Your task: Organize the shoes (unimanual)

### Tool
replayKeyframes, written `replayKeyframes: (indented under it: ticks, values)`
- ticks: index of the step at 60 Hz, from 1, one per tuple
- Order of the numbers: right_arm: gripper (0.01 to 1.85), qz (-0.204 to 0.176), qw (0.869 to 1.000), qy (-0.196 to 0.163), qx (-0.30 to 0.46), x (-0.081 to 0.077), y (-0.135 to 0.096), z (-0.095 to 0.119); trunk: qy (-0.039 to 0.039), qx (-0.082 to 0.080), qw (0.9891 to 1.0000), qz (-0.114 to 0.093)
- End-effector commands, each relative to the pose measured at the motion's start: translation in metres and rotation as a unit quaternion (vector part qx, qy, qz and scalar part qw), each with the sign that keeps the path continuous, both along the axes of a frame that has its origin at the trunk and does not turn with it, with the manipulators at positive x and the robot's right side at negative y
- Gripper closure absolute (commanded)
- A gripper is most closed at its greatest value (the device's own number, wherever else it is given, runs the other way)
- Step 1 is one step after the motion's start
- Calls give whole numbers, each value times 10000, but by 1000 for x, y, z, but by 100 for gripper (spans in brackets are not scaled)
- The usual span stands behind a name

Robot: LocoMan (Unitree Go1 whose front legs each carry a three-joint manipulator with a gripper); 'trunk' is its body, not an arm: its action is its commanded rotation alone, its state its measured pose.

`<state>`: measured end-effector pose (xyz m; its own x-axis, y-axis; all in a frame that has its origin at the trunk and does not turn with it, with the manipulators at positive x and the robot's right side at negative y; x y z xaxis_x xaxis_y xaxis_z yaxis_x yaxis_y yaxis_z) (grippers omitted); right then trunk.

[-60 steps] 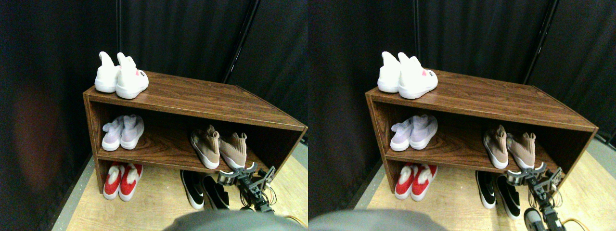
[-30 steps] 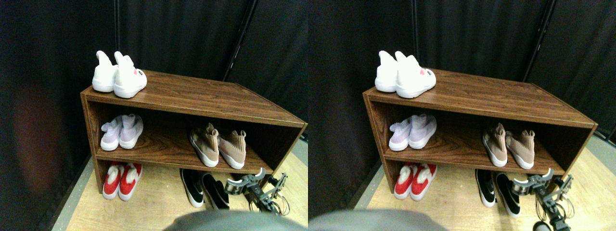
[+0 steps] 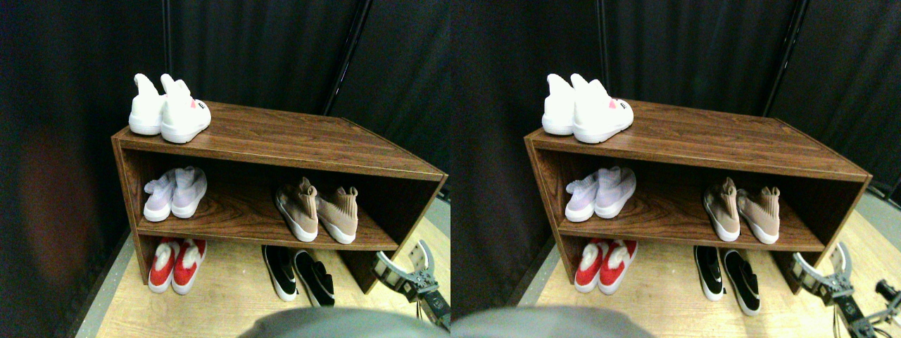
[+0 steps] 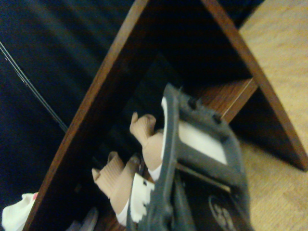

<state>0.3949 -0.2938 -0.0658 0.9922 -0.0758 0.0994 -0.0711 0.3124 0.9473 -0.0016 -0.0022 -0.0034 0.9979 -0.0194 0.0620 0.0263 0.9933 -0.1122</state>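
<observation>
The chief risk is the end effector (image 3: 410, 262) clipping the shelf's (image 3: 281, 141) lower front corner, which stands just beside it, if it swings back toward the shoes. Its jaws look spread apart and empty, touching nothing. The tan shoes (image 3: 318, 211) sit up and to its left on the middle board; the black slip-ons (image 3: 299, 274) lie on the floor (image 3: 225, 296) to its left.

Dark wood shelf unit (image 3: 295, 141) on pale wood-plank floor (image 3: 218, 296); black curtain (image 3: 267, 49) behind.
</observation>
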Motion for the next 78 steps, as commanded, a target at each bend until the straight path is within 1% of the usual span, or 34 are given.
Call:
replayKeyframes:
  ticks: [1, 4, 6, 8, 10, 13, 15, 16, 18, 20, 22, 23, 24, 26, 27, 29, 31, 32, 34, 36, 40, 43, 44, 48, 51, 54, 58, 64, 65, 69, 70, 73, 75, 78]
  values:
    - [180, -43, 9991, -350, -234, -2, 0, 13, 34, -44, 10000, 11]
    - [180, -209, 9970, -489, -554, -3, -3, 17, 34, -44, 10000, 11]
    - [180, -193, 9953, -584, -743, -3, -4, 20, 46, -44, 10000, 17]
    - [180, -192, 9951, -612, -755, -2, -5, 22, 46, -50, 10000, 22]
    - [180, -337, 9952, -637, -669, 2, -8, 23, 46, -50, 10000, 22]
    - [180, -247, 9955, -621, -676, 7, -10, 24, 58, -57, 10000, 23]
    - [180, -297, 9939, -608, -867, 18, -13, 25, 53, -63, 10000, 36]
    - [180, -297, 9939, -608, -867, 18, -13, 25, 53, -63, 10000, 36]
    - [180, -235, 9950, -585, -777, 25, -15, 25, 53, -63, 10000, 36]
    - [180, -341, 9955, -532, -704, 30, -15, 24, 60, -73, 9999, 45]
    - [180, -317, 9958, -483, -712, 37, -17, 24, 54, -70, 9999, 51]
    - [180, -373, 9952, -453, -777, 42, -18, 22, 54, -70, 9999, 51]
    - [180, -381, 9949, -446, -817, 47, -20, 21, 70, -82, 9999, 58]
    - [180, -338, 9951, -421, -823, 55, -21, 18, 70, -82, 9999, 58]
    - [180, -317, 9957, -373, -791, 61, -23, 16, 70, -82, 9999, 58]
    - [180, -328, 9959, -356, -769, 64, -23, 15, 74, -87, 9999, 72]
    - [180, -393, 9960, -273, -749, 74, -25, 11, 74, -87, 9999, 72]
    - [180, -401, 9971, -210, -619, 79, -27, 8, 74, -87, 9999, 72]
    - [180, -397, 9978, -171, -502, 82, -27, 7, 70, -100, 9999, 93]
    - [180, -506, 9982, -78, -305, 91, -31, 0, 70, -100, 9999, 93]
    - [180, -816, 9966, 10, -124, 102, -33, -9, 82, -101, 9999, 112]
    - [180, -913, 9958, 45, -83, 104, -34, -13, 82, -101, 9999, 112]
    - [180, -867, 9961, 50, -140, 106, -34, -15, 77, -106, 9998, 115]
    - [180, -882, 9958, 105, -244, 112, -36, -22, 72, -104, 9998, 120]
    - [180, -887, 9959, 181, -48, 117, -37, -27, 72, -104, 9998, 120]
    - [180, -892, 9956, 233, -155, 122, -38, -33, 71, -108, 9998, 135]
    - [180, -848, 9960, 287, -38, 125, -38, -37, 81, -114, 9998, 148]
    - [180, -693, 9970, 329, -55, 128, -29, -39, 90, -122, 9998, 158]
    - [180, -686, 9971, 330, -33, 128, -28, -39, 106, -140, 9997, 170]
    - [180, -648, 9973, 342, -15, 129, -23, -39, 99, -146, 9997, 187]
    - [180, -520, 9978, 407, 4, 131, -20, -40, 103, -165, 9996, 198]
    - [180, -549, 9976, 420, -20, 131, -18, -40, 111, -180, 9996, 211]
    - [180, -423, 9981, 432, -149, 130, -14, -39, 112, -193, 9995, 224]
    - [180, -409, 9980, 455, -123, 127, -8, -37, 112, -220, 9994, 248]
